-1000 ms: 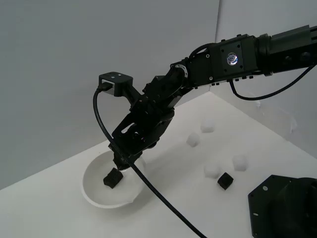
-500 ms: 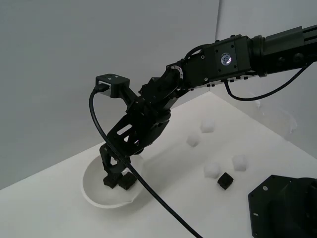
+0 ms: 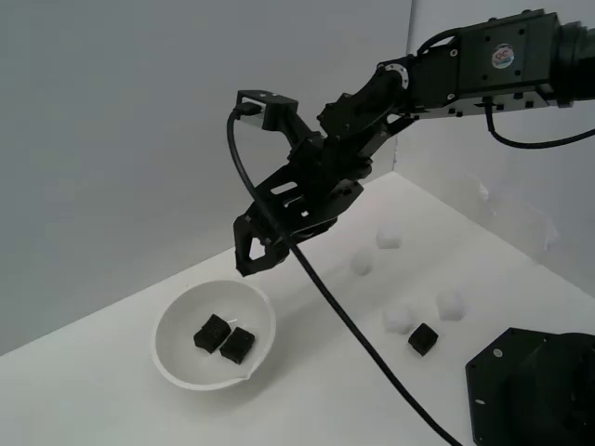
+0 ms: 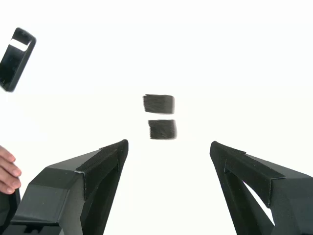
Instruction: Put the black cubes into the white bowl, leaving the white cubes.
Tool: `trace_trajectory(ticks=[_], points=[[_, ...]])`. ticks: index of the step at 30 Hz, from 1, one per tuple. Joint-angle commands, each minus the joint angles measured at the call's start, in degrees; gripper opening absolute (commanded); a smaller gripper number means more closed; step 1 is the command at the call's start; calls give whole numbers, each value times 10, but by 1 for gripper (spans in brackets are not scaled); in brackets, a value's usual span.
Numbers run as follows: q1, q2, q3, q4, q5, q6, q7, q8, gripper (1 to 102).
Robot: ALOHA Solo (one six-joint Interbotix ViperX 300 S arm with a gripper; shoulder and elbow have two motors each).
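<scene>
The white bowl (image 3: 171, 321) stands on the white surface at the exterior view's left. Two black cubes (image 3: 212, 332) (image 3: 238, 345) lie side by side inside it. In the wrist view they show as two dark blocks (image 4: 158, 104) (image 4: 162, 129) beyond the fingers (image 4: 100, 164). A third black cube (image 3: 423, 339) lies on the surface to the exterior view's right, beside two white cubes (image 3: 398, 320) (image 3: 450, 305). Two more white cubes (image 3: 361, 264) (image 3: 390, 238) lie farther back. My gripper (image 3: 249, 263) (image 4: 168, 147) is open and empty, raised above the bowl's far rim.
The black robot base (image 3: 535, 390) fills the exterior view's lower right corner. A cable (image 3: 353, 339) hangs from the wrist camera across the surface. In the wrist view a dark flat object (image 4: 16, 58) and a person's fingertips (image 4: 7, 171) show at the edge.
My gripper was low in the bowl, where a second black cube came to lie beside the first. It has since risen and moved to the exterior view's right, open and empty.
</scene>
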Motion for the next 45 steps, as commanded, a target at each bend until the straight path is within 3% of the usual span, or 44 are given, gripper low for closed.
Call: trace_trajectory(ticks=[1,4,9,11,13,20,29,32,45], points=[[25,45,49,13,10,1,13,7,98],[59,83,88,36,34,4,18,8,85],[102,148,153,76,75,5,24,8,28],[116,174,179,91,91,8,25,8,12],[128,198,202,99,99,17,34,8,2],[184,235,240,112,112,75,139,4,3],[214,279,284,144,143,156,214,-2,3],[214,289,292,161,160,162,219,-3,3],[214,297,301,153,152,164,236,-3,3]])
